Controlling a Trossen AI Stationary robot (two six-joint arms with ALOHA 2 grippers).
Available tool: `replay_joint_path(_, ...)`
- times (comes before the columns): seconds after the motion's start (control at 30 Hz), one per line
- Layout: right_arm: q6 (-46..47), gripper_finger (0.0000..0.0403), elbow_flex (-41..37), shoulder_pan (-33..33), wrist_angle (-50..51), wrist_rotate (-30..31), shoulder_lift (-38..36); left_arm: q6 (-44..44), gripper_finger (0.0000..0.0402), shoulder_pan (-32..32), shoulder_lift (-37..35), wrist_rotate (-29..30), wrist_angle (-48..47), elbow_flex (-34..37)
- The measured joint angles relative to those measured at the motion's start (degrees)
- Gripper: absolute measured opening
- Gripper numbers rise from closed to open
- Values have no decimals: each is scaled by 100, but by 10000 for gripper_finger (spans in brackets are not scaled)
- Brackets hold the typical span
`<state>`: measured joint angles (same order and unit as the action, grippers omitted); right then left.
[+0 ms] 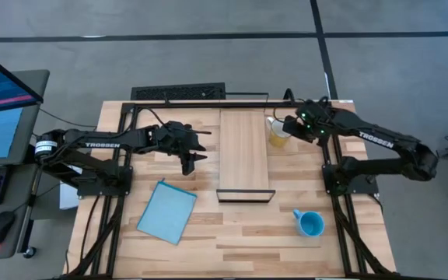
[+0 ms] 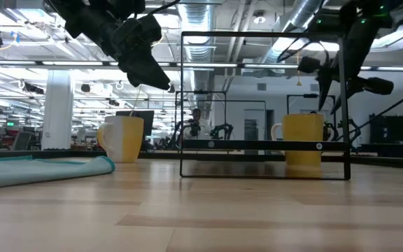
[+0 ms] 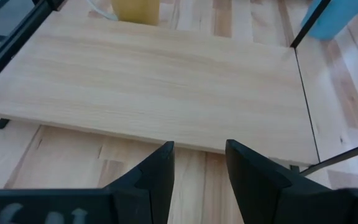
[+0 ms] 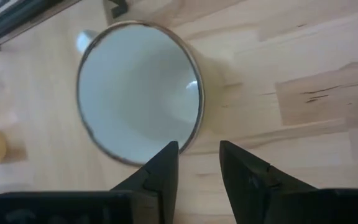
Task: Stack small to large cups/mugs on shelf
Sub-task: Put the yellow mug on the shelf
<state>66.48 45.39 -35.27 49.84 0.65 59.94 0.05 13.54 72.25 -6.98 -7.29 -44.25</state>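
Note:
The shelf (image 1: pixel 243 152) is a long light-wood board lying lengthwise at mid-table. A yellow mug (image 1: pixel 278 134) with a white inside (image 4: pixel 135 93) stands upright on the table, right of the shelf's far end. My right gripper (image 4: pixel 199 158) hovers open over its rim (image 4: pixel 188 134). The blue mug (image 1: pixel 311 224) stands near the right near corner. My left gripper (image 1: pixel 194 155) is open above the table, left of the shelf (image 3: pixel 166 87). In the low view a paler mug (image 2: pixel 124 138) stands below it; the high view does not show this mug. No plainly orange mug shows.
A light-blue sheet (image 1: pixel 167 210) lies flat on the left near part of the table. A black keyboard (image 1: pixel 179 92) sits at the far edge. Black frame rails (image 1: pixel 123 155) run beside both arm bases. Bare wood lies between the shelf's near end and the blue mug.

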Motion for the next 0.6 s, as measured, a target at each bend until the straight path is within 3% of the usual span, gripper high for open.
replay_joint_path(0.4, 249, 135, 0, -11, -398, 249, 504, 126, 135, 0, 0, 2, 4, 0)
replay_joint_path(0.6, -119, 112, 4, -11, -389, 259, 824, 127, 135, 2, 0, 2, -133, 0)
